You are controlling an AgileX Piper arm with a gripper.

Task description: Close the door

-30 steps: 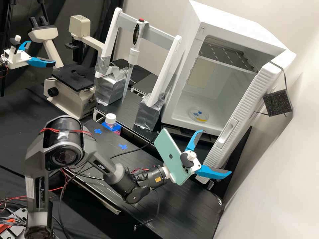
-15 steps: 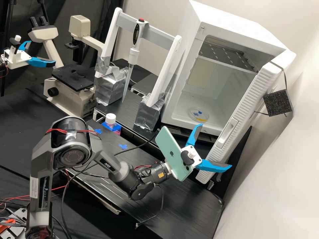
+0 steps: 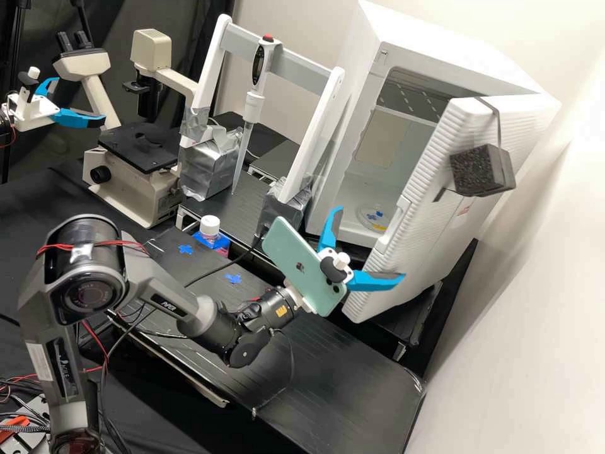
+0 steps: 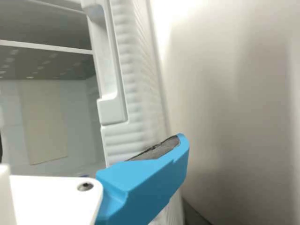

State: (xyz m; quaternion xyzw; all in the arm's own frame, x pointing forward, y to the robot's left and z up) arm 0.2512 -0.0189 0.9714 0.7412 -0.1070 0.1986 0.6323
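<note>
while door edge (image 3: pixel 423 176) stands off cabinet (image 3: pixel 368 82), spread gripper (image 3: pixel 372 242) sits near.

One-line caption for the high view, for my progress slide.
Open gripper beside the partly open door of a white cabinet with a round dish inside.

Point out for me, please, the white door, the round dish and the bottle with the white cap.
White door (image 3: pixel 435 230): high view, on the ribbed outer face.
Round dish (image 3: pixel 373 219): high view, on its middle.
Bottle (image 3: pixel 210 225): high view, on its white cap.
</note>
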